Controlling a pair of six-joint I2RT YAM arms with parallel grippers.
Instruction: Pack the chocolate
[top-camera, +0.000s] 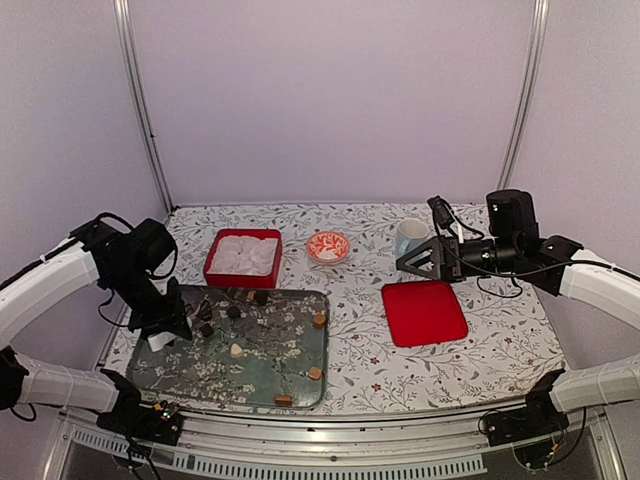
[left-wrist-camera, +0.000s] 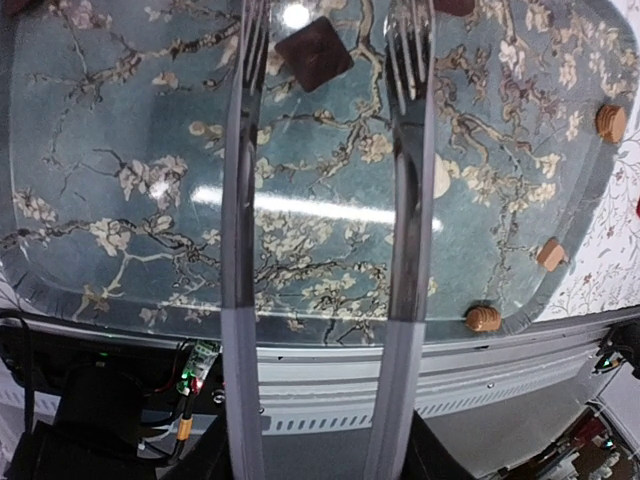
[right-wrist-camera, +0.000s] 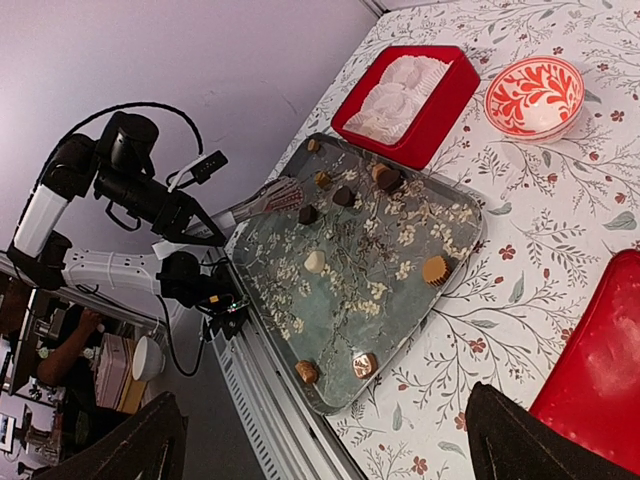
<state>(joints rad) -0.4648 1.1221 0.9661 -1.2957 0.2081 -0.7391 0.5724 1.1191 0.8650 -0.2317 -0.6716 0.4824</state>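
Note:
Several chocolate pieces lie scattered on the blue floral tray (top-camera: 200, 385): dark ones (top-camera: 233, 311) at the back, a cream one (top-camera: 236, 350) in the middle, caramel ones (top-camera: 314, 373) at the right and front. My left gripper (top-camera: 193, 316) hovers over the tray's left back part, open and empty. In the left wrist view its fork-like fingers (left-wrist-camera: 410, 60) straddle a dark square chocolate (left-wrist-camera: 313, 52) lying on the tray below. My right gripper (top-camera: 415, 262) is open and empty, high above the table behind a red lid (top-camera: 424, 312).
A red box (top-camera: 243, 257) lined with white paper cups stands behind the tray. A red-and-white patterned bowl (top-camera: 328, 246) and a pale mug (top-camera: 410, 236) stand at the back. The tray's front edge lies close to the table's near rail.

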